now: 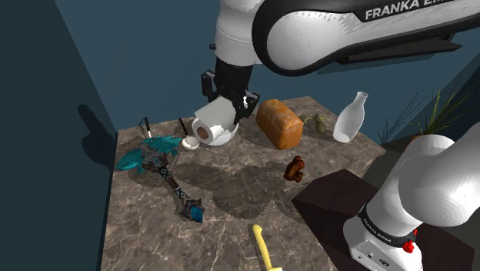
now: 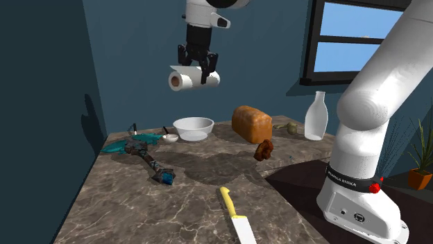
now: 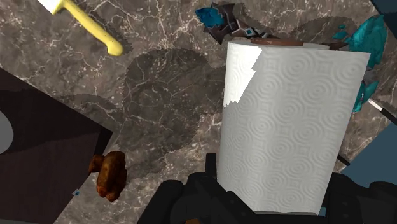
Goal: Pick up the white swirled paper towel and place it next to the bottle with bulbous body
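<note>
Second exterior view has the black two-finger tool (image 2: 196, 75) pinching the white swirl-embossed paper towel roll (image 3: 286, 127), held sideways high above the brown marbled bench (image 2: 194, 201). The carry seems to be in hand. Next comes travel over the brown bread loaf (image 2: 251, 123) toward the white bulbous-bodied bottle (image 2: 316, 118), then lowering beside it.

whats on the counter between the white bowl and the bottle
A brown bread loaf sits between the bowl and the bottle, as the second exterior view shows.

loaf (image 2: 251, 123) between bowl (image 2: 193, 127) and bottle (image 2: 316, 116), paper towel roll (image 2: 193, 79) above table (image 2: 194, 208)
</note>
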You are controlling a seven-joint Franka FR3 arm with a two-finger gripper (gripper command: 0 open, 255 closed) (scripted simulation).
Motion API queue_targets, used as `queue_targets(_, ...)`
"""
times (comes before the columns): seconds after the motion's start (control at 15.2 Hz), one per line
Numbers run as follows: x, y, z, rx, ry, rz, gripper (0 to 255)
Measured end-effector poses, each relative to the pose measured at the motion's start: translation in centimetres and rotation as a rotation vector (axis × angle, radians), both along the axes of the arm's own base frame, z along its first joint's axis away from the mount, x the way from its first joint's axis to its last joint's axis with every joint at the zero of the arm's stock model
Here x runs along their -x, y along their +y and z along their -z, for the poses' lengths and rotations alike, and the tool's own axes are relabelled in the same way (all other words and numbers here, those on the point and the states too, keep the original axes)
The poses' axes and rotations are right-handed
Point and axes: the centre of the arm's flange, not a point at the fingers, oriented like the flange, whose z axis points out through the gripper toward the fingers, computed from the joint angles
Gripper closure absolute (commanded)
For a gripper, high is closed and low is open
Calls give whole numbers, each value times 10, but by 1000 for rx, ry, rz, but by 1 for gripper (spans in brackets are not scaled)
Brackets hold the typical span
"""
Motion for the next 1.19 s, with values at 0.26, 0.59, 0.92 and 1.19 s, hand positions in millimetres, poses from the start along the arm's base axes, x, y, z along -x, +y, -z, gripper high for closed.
queue_targets(0.26, -4, -15, -11, 0, 0, 0, 255)
queue_targets(0.59, -17, -79, -15, 0, 0, 2, 255)
queue_targets(0.92, -35, -144, -12, 0, 0, 2, 255)
queue_targets(1.19, -47, -194, -13, 0, 0, 2, 255)
